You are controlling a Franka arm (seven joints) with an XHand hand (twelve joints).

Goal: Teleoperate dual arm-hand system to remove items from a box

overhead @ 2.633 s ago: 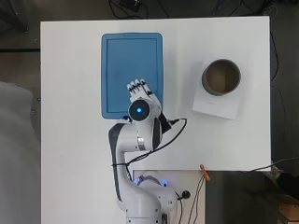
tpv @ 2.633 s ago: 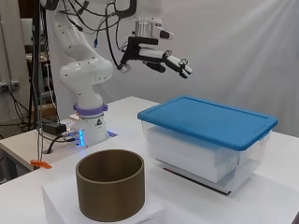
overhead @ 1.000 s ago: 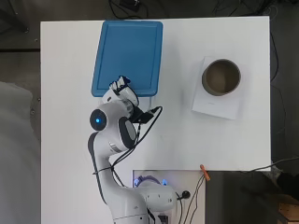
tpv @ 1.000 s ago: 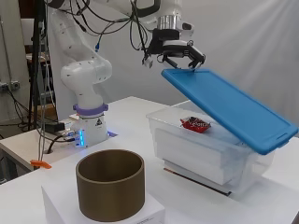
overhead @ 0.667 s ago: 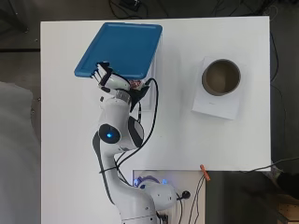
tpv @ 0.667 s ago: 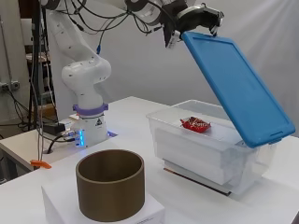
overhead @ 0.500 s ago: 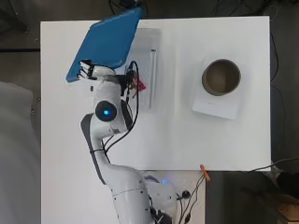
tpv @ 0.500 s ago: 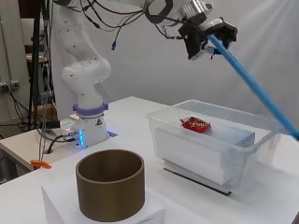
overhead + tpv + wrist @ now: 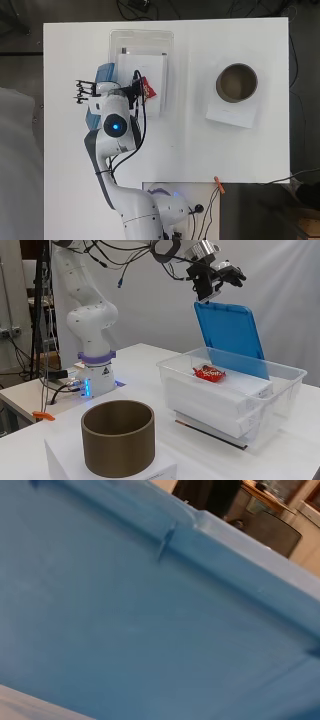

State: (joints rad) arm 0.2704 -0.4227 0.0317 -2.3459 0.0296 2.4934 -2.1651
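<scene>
Since earlier: flat blue plastic lid (image 9: 229,338) goes from lying shut on the box to standing nearly upright behind the box's far long wall; arm swings toward the table's left edge with it.
Hand: black and white robot hand (image 9: 216,276) sits at the lid's top edge in side view; overhead shows fingers (image 9: 85,91) sticking out toward the table's left edge. Cannot tell if they curl round the lid or just prop it.
Lid now: lower edge hidden behind the box wall, so whether it rests on the table or the rim is unclear; wrist view is filled with its blue surface (image 9: 150,630).
Box: clear rectangular plastic box (image 9: 280,401), near the table's far edge, left of centre overhead. Holds a white flat slab-like insert (image 9: 220,395) and, on top of it, a small red crinkly packet (image 9: 209,373).
Other container: brown cardboard cylinder (image 9: 118,443), open top, on a white sheet or block (image 9: 234,116) toward the table's right edge; looks empty.
Risk: lid tips back onto the box or slides off the table's left edge if let go while this steep; likely cause is its lower edge lacking support.
Risk 2: falling lid could cover the packet again.
</scene>
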